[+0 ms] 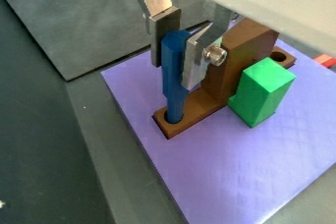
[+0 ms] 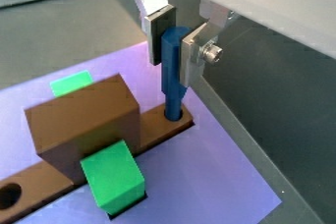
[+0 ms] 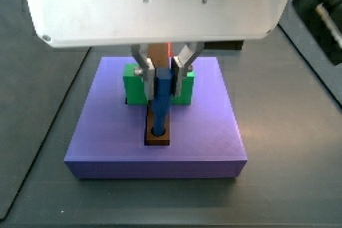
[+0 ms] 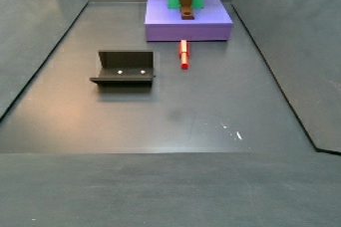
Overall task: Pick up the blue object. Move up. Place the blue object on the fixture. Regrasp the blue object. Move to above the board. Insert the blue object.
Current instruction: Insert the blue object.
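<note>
- Gripper [image 1: 180,41] over the board [image 1: 223,169]; jaws nearly closed, clamped on the upper part of the blue object [image 1: 174,71]; silver fingers [image 2: 159,19] flank it in both wrist views
- Blue object upright, lower end in the hole at the end of the brown bar [image 1: 197,110]; depth of seating cannot be told; insertion looks under way
- To do it well, in my judgement: keep the peg vertical; press straight down, slow; no side load against the bar; release only once it stops
- Green block [image 1: 260,92] touching the bar; keep fingers off it
- Fixture [image 4: 124,69] well apart on the floor, empty; red stick [image 4: 184,54] beside the board
</note>
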Available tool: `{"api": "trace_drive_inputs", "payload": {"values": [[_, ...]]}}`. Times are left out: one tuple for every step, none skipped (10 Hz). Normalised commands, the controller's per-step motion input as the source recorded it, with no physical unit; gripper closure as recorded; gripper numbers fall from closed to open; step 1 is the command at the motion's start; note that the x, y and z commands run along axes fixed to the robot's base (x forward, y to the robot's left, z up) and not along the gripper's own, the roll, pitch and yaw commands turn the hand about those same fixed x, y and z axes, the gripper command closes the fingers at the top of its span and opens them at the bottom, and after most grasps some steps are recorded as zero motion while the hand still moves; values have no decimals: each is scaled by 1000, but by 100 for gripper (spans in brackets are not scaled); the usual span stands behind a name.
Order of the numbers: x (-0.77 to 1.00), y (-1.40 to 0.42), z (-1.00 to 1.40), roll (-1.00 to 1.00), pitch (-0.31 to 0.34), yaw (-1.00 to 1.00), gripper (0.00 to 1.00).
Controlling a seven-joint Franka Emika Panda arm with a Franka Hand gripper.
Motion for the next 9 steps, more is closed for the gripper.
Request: {"api": "trace_drive_inputs", "payload": {"values": [[-69,-3,-349,61,-123,137,100],[-29,-23,-323,40,-111,111,100],[-46,-29,-351,33,-133,109,100],[-49,-69,-343,40,-139,114,100],[-37,-74,-340,41,-140,109,100],[0,-43,-311,11,-109,80,100],[0,-46,-269,9,-67,20,100],[0,-43,-231,19,-46,20,100],[0,0,0,0,0,0,100]]}}
